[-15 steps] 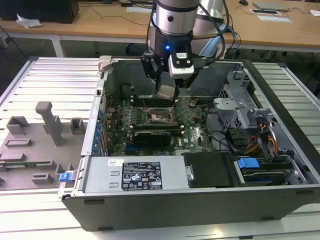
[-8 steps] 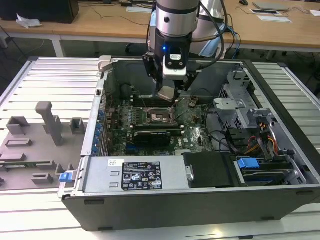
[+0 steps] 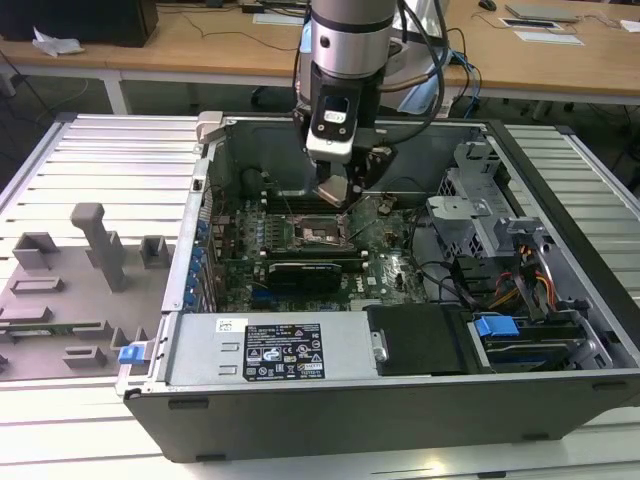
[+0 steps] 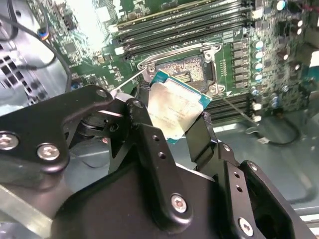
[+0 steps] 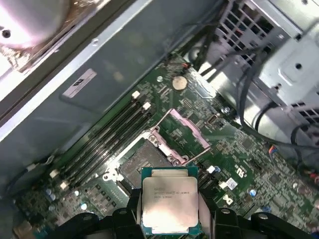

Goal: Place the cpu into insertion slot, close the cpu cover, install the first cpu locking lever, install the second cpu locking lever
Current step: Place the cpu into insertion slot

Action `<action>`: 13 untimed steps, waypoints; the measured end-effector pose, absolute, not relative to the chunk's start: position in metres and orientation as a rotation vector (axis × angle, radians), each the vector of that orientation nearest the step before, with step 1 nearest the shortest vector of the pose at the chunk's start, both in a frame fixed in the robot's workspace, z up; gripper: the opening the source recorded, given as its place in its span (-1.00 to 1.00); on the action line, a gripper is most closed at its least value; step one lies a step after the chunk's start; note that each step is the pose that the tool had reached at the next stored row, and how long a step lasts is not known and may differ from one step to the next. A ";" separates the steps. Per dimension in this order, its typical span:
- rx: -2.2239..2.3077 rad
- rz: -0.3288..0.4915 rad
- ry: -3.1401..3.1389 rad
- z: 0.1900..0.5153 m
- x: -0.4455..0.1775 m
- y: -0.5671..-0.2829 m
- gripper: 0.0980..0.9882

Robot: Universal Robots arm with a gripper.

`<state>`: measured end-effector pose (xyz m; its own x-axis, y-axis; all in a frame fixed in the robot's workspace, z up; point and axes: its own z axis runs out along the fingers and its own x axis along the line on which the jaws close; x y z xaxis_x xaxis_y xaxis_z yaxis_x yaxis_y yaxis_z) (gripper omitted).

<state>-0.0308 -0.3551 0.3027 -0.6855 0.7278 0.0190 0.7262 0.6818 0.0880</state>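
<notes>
Claw (image 4: pixel 172 115): clamped on chip (image 5: pixel 169 201) edges, above socket (image 5: pixel 139 167)
Cover (image 5: pixel 189 129): raised open
Risk: chip landing askew could bend pins; a weak edge hold could drop it

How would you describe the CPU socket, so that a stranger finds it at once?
Look inside the open computer case, at the green motherboard. The insertion slot is the black socket with a metal rim beside the long memory slots; unlike them, it is square, not narrow.
</notes>
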 end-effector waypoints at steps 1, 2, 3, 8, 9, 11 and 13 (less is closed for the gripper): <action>1.273 0.138 2.848 0.302 -0.031 -0.355 0.00; 1.301 0.137 2.835 0.302 -0.031 -0.355 0.00; 1.342 0.137 2.815 0.301 -0.031 -0.355 0.00; 1.535 0.134 2.707 0.298 -0.031 -0.355 0.00; 1.583 0.133 2.677 0.296 -0.031 -0.355 0.00; 1.684 0.131 2.611 0.292 -0.031 -0.355 0.00; 1.786 0.129 2.538 0.290 -0.031 -0.355 0.00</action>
<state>-0.0308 -0.3550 0.2896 -0.3382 0.9409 0.0190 0.9380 0.3354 0.0879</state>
